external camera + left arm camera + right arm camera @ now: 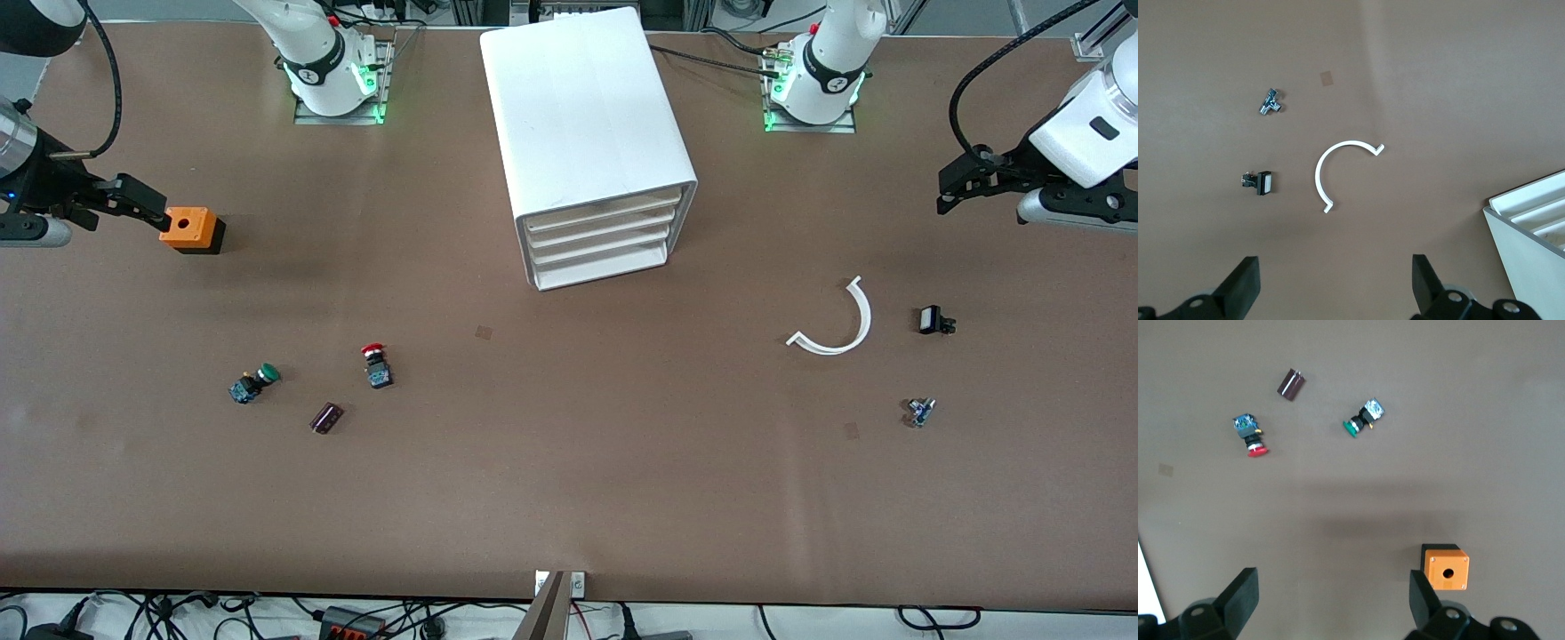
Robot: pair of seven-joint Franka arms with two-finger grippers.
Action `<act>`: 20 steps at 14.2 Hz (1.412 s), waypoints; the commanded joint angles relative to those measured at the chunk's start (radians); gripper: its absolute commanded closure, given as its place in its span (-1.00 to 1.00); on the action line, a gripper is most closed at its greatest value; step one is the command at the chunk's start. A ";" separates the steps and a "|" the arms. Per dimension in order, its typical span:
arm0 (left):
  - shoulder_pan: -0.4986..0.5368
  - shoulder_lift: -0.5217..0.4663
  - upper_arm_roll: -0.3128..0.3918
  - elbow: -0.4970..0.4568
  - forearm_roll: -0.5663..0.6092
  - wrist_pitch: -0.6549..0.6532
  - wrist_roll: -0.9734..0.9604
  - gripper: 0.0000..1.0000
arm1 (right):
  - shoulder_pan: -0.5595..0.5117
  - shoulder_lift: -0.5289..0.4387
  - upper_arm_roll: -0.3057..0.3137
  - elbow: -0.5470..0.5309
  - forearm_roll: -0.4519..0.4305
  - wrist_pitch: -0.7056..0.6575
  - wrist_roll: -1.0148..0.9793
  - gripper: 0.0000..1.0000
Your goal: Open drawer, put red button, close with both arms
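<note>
Hovering with fingers spread, the right gripper (1328, 597) is near the orange box (189, 228), well apart from the red button (377, 364); the left gripper (1335, 280), also released, waits near the white arc (836, 322).

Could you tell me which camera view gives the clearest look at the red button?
The right wrist view: the red button lies unobstructed on the table there, with red cap, black body and blue base distinct. The front view shows it smaller, nearer the camera than the cabinet. The left wrist view misses it.
</note>
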 commanded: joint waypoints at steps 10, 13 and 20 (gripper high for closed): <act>-0.003 0.023 -0.001 0.041 -0.011 -0.042 0.013 -1.00 | 0.011 0.017 -0.003 0.039 -0.013 -0.001 -0.003 -1.00; -0.006 0.027 -0.018 0.041 -0.038 -0.145 0.017 -1.00 | 0.014 0.042 -0.001 0.039 -0.012 0.010 0.000 -1.00; -0.017 0.231 -0.101 0.038 -0.298 -0.314 0.103 -1.00 | 0.178 0.282 0.002 0.089 -0.028 0.090 0.011 -1.00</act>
